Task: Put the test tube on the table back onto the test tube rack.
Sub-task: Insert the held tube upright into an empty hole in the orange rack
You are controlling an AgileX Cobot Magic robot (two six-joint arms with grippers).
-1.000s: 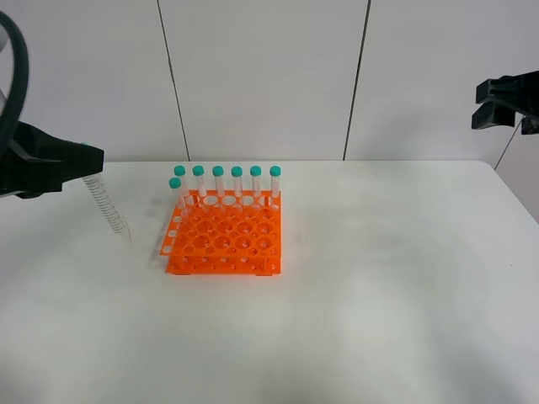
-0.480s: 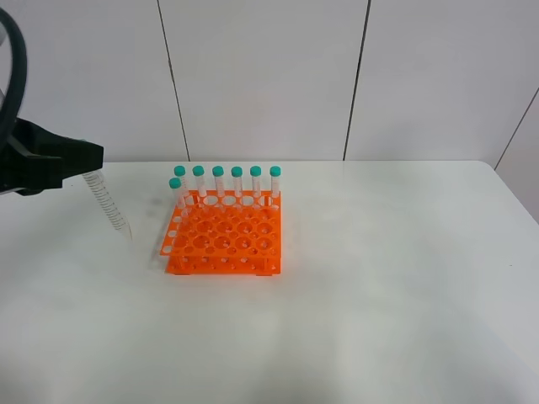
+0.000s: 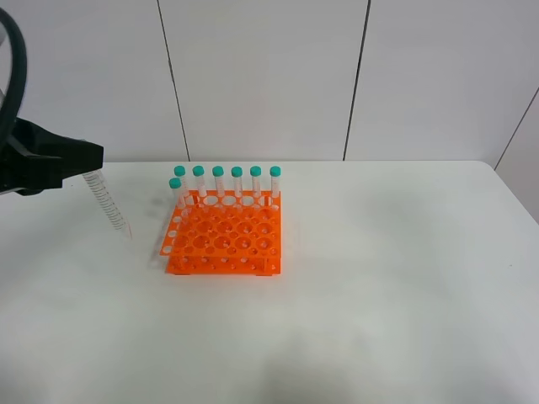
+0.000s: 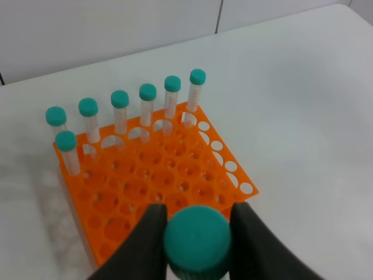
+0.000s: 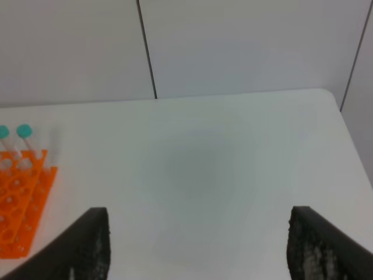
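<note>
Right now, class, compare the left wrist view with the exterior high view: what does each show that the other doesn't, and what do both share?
Left wrist only: the teal screw cap of the slim clear plastic test tube, clamped in the left gripper. Exterior high only: that tube's graduated body, tilted. Both: the bright orange plastic test tube rack holding seven teal-capped tubes.

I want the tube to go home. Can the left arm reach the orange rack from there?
Probably yes. The left gripper holds the test tube just beside the rack, with only bare table between and many holes open.
</note>
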